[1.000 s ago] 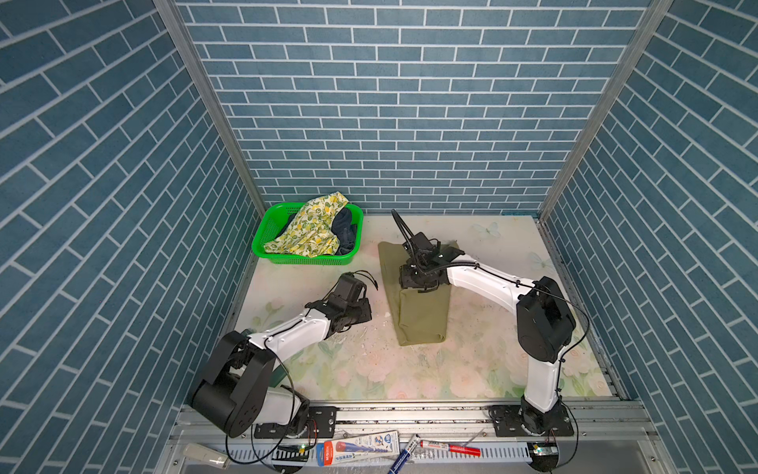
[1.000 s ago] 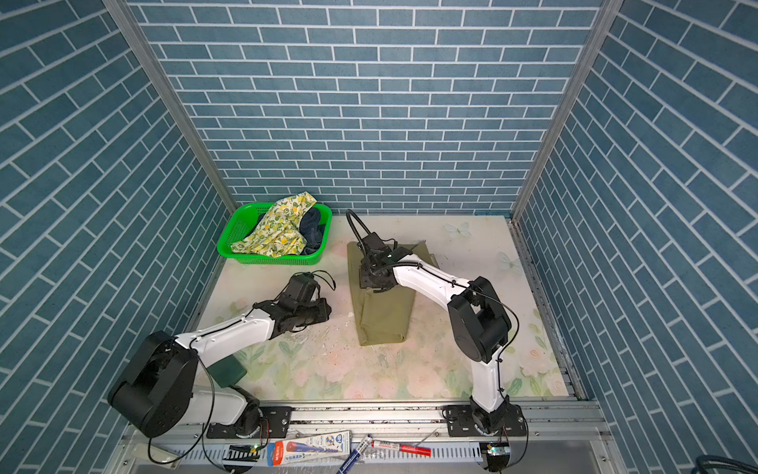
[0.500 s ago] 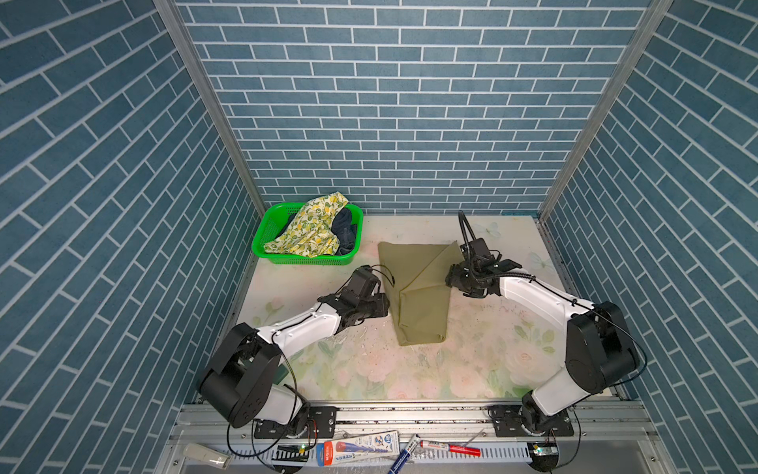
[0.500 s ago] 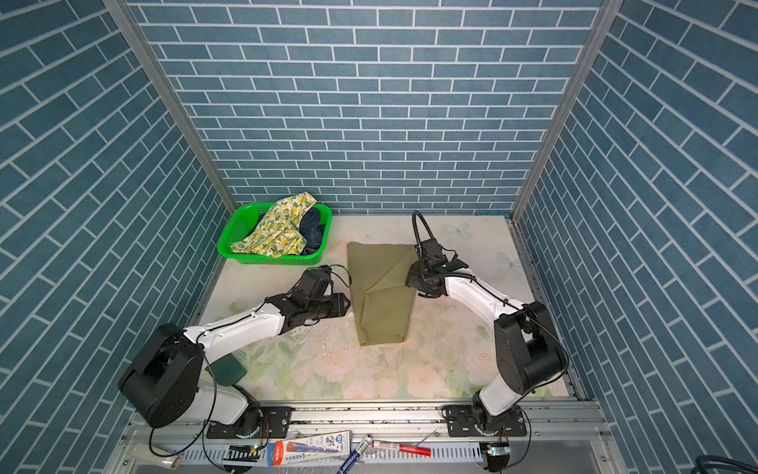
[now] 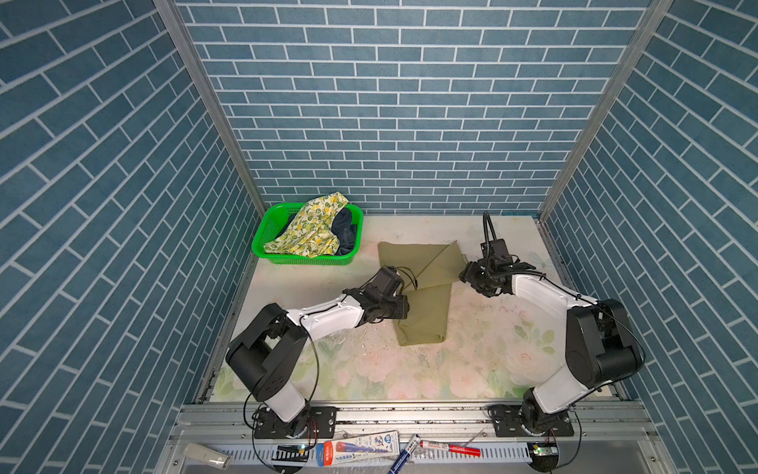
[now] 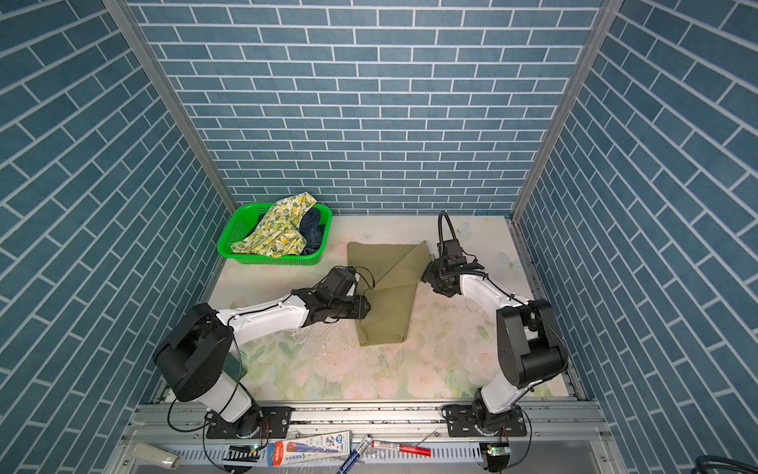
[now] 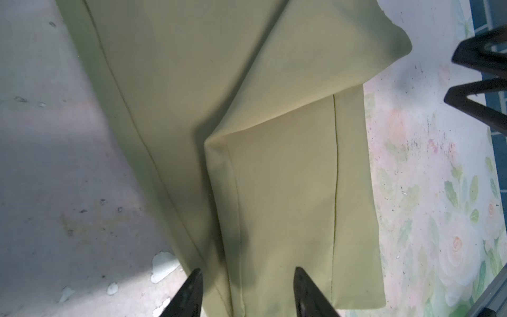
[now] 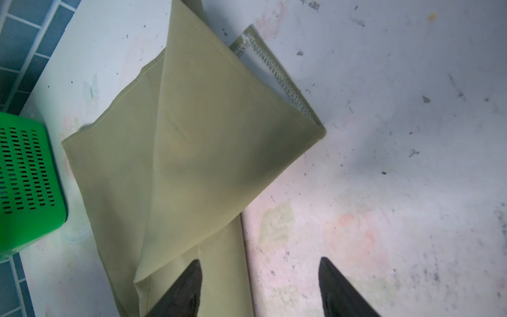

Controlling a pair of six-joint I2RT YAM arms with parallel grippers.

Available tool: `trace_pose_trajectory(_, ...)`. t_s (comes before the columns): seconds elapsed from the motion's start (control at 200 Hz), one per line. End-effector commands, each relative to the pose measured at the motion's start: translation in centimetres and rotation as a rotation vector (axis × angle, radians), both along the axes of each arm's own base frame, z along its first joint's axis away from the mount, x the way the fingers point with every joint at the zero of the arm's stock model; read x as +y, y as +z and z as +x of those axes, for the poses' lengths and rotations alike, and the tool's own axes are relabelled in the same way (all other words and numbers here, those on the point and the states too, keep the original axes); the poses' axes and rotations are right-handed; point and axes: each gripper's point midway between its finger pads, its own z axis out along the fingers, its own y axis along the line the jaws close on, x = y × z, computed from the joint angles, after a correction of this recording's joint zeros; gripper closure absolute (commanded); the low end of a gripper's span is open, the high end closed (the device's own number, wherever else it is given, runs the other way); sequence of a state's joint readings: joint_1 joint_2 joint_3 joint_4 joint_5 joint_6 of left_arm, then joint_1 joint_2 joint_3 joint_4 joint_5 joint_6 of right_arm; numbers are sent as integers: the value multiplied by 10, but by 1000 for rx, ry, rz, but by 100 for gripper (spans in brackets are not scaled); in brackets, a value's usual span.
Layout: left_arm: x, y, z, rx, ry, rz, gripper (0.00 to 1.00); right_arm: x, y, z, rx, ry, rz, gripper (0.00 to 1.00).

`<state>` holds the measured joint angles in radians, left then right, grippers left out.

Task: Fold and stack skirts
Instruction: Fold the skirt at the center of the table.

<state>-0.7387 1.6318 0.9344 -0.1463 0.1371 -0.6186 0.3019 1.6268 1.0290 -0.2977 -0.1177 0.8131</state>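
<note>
So, a faded floral counter [image 5: 471, 361] boxed in by blue brick walls [image 5: 389, 102].
Olive skirt [image 5: 426, 312] lies half-folded mid-frame; left fingers [image 7: 189, 296] and right fingers [image 8: 181, 293] both parted, gripping nothing.

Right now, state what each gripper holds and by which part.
Nothing. Left gripper and right gripper both stand open at the olive skirt, gripping no part.

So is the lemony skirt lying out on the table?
No, the lemon-print skirt lies bunched in the green basket; only the olive skirt is outside it.
</note>
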Motion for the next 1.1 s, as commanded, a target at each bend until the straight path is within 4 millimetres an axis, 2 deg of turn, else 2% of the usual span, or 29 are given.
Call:
trace_pose_trajectory(0.0,-4,-6,-6,34,-7,20,48,-3,-21,0,55,-50,50,33)
trace_pose_trajectory(0.14,-4,-12,-12,55,-6,31,49,-6,-37,9,81,-104,116,34)
trace_pose_trajectory(0.36,-6,-21,-18,77,-8,46,50,-9,-51,23,83,-174,175,35)
trace_pose_trajectory(0.77,-8,-34,-24,114,-9,55,56,-16,-63,46,64,-263,215,46)
trace_pose_trajectory(0.87,-8,-36,-26,120,-8,55,61,-14,-62,56,46,-281,235,56)
trace_pose_trajectory(1.095,-9,-36,-27,121,-4,50,84,-12,-45,79,-14,-280,239,93)
